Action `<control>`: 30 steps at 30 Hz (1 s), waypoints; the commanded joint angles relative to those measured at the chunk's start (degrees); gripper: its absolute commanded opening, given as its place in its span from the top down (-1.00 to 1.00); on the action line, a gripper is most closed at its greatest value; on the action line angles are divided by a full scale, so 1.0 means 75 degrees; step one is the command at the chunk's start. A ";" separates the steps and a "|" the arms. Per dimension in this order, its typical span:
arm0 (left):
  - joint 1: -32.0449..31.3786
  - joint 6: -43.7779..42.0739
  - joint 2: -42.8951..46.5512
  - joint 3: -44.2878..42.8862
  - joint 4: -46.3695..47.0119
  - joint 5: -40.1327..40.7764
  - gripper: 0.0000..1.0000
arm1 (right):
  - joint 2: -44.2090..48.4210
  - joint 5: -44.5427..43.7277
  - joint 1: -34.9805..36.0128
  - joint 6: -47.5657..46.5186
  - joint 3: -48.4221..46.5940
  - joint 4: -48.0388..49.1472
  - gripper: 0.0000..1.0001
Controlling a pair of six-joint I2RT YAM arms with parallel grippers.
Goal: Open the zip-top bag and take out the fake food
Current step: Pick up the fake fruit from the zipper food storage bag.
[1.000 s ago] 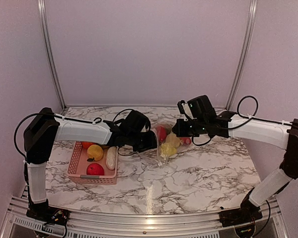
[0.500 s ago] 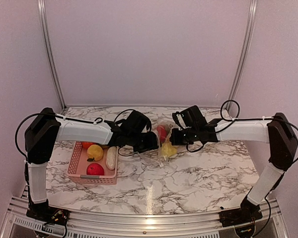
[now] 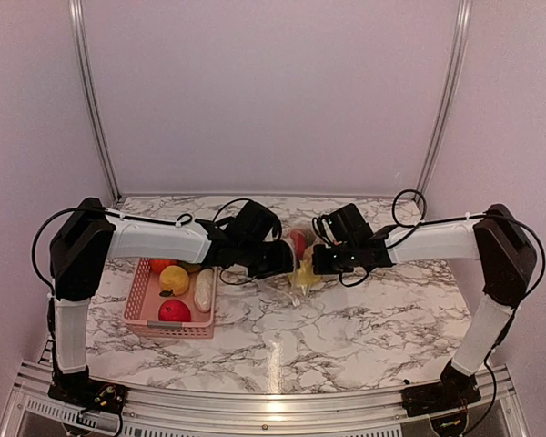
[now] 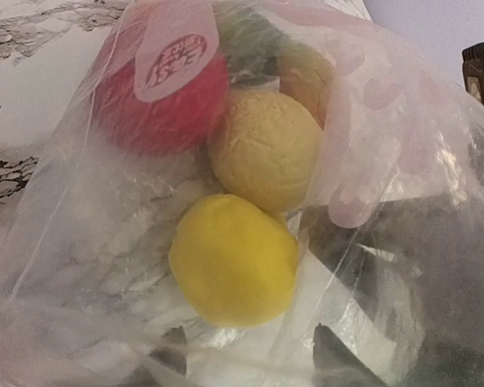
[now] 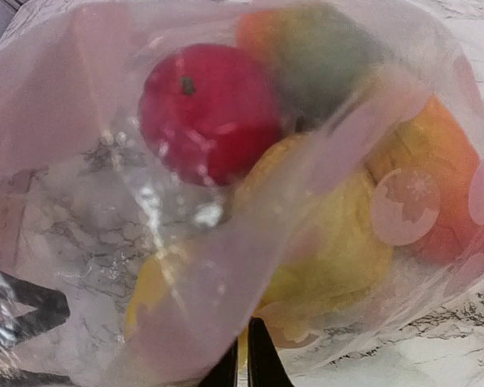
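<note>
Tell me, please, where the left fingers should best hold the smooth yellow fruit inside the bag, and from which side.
Probably across its widest middle, since the yellow fruit is smooth and rounded and would slip from an off-centre pinch. Come from the left wrist camera's side: there it lies nearest, in front of the pale bumpy fruit. The film of the zip-top bag covers it.

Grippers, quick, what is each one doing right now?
Left gripper: pressed against the bag, fingers blurred behind plastic; half open.
Right gripper: closed, pinching the bag.
</note>
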State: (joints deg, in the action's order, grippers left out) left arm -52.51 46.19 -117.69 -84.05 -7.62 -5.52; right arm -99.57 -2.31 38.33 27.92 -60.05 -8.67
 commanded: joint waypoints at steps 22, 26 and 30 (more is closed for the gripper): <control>0.0207 -0.0513 -0.1084 -0.1297 -0.1113 0.0830 -0.65 | -0.0608 0.0198 -0.0077 -0.0486 -0.0048 0.0125 -0.01; 0.0230 -0.0557 -0.1210 -0.1523 -0.1216 0.0908 -0.66 | -0.0628 0.0181 -0.0082 -0.0493 -0.0070 0.0029 0.01; 0.0241 -0.0543 -0.1266 -0.1596 -0.1165 0.0917 -0.66 | -0.0265 0.0037 -0.0087 -0.0413 -0.0012 -0.0176 0.28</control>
State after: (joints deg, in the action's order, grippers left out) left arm -50.96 42.98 -125.69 -94.13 -15.73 0.34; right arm -103.48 -0.97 38.26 24.60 -59.33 -7.88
